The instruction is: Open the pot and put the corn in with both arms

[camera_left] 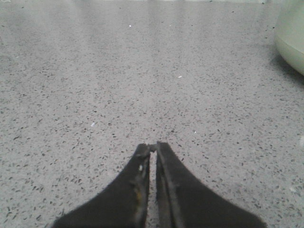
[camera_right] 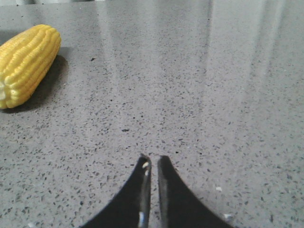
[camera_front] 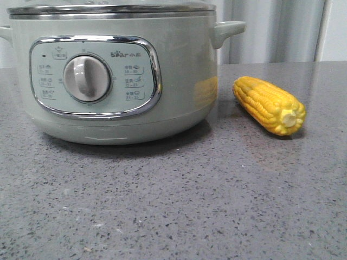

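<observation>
Front view: the pot (camera_front: 114, 70) stands on the grey speckled table (camera_front: 173, 206), toward its far left. The body is pale sage green with a steel rim, a side handle (camera_front: 227, 31) and a chrome-framed control panel (camera_front: 95, 76) carrying a grey dial (camera_front: 87, 78) and the "Bear" logo. The glass lid (camera_front: 108, 6) sits on the rim. The corn (camera_front: 269, 104) lies on the table to the right of the pot, near but apart from it, pale cut end toward the camera. Kernels are yellow, in regular rows.

Left wrist view: the left tool (camera_left: 153, 146) has its black fingers nearly together, a thin slit between them, holding nothing, over bare table. One edge of the pot shows.

Right wrist view: the right tool (camera_right: 152, 159) has its fingers close together with a narrow gap, holding nothing. The corn lies well apart from it.
</observation>
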